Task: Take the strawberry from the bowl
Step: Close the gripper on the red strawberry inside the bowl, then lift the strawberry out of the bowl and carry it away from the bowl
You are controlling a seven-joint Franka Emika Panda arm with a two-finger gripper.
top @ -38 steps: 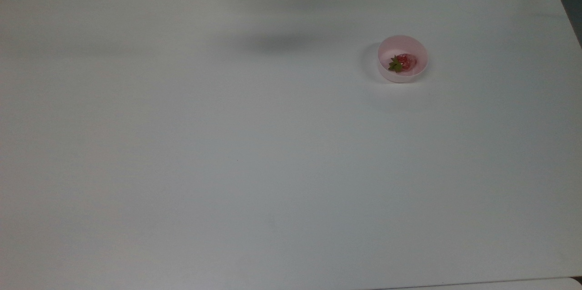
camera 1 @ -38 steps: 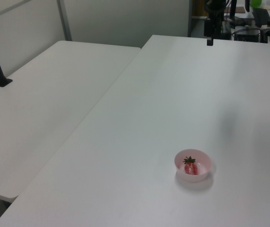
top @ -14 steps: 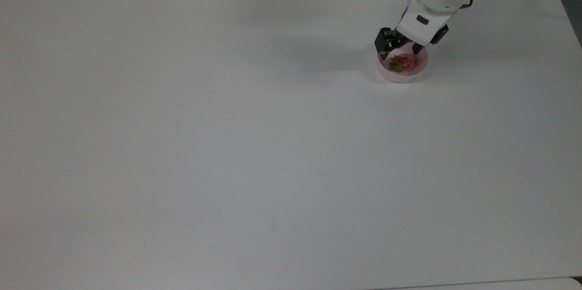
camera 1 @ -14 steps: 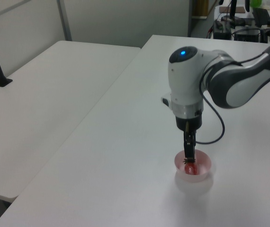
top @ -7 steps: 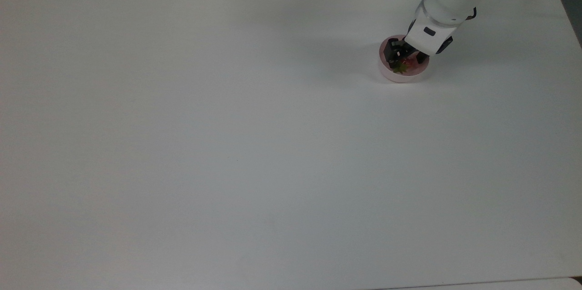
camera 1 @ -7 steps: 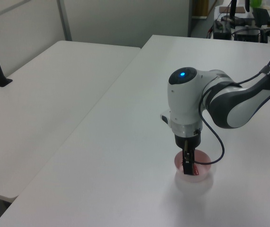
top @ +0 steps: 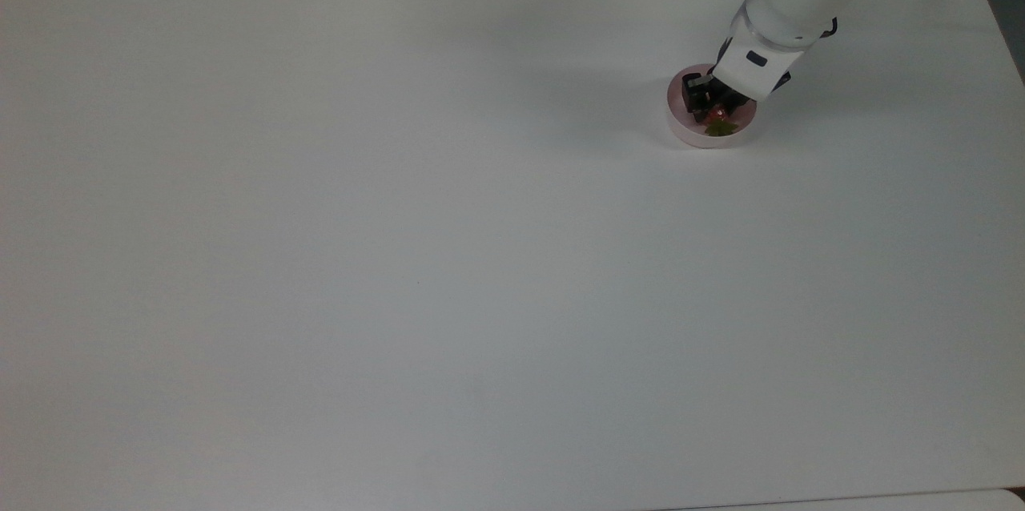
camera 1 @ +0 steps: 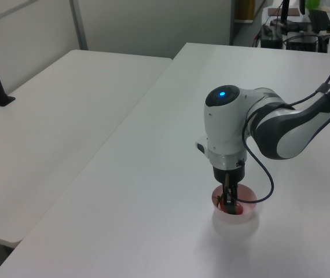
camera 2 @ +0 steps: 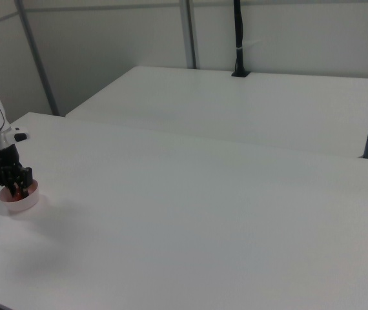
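Note:
The pale pink bowl (top: pixel 690 135) stands at the top view's upper right on the white table. My gripper (top: pixel 715 105) reaches down into it, fingers closed in on the red strawberry (top: pixel 720 120), whose green cap points toward the top view's bottom. In the left view the gripper (camera 1: pixel 229 201) hangs straight down inside the bowl (camera 1: pixel 238 219) and hides most of the fruit. At the right view's far left, the gripper (camera 2: pixel 18 182) sits in the bowl (camera 2: pixel 22 204) with the red strawberry (camera 2: pixel 17 190) between its fingers.
The white table (top: pixel 400 255) stretches wide to the top view's left and bottom of the bowl. A second white table (camera 1: pixel 55 127) adjoins it in the left view. A black post (camera 2: pixel 239 39) stands on the far table.
The arm came from the far table edge to the bowl, lowered its open fingers into it, and over the last second they closed in on the strawberry, which shifted slightly.

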